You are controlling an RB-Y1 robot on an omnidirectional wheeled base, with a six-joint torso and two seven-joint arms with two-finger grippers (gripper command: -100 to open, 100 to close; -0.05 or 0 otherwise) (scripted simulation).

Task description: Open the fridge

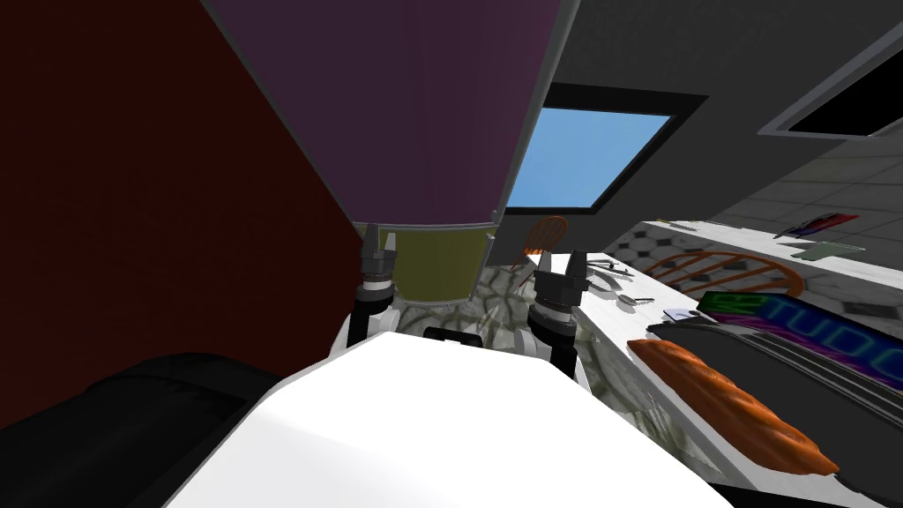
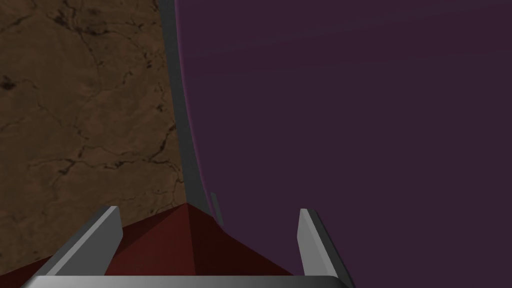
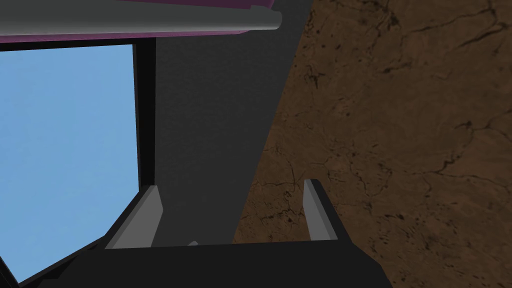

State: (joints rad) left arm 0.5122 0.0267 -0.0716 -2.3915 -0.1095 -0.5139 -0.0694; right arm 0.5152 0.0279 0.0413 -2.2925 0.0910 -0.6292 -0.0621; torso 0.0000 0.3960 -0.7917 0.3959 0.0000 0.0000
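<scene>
The fridge stands right in front of me: a tall dark purple door over an olive lower panel. My left gripper is raised at the fridge's lower left corner. In the left wrist view, the left gripper is open with nothing between its fingers, pointing along the purple door and its grey side edge. My right gripper is to the right of the fridge. In the right wrist view, the right gripper is also open and holds nothing, with a grey bar on a purple edge ahead of it.
A dark red wall closes in the left side. At the right runs a white table with cutlery, a long orange loaf and a dark tray. Orange chairs stand beyond it, and a blue window lies behind the fridge.
</scene>
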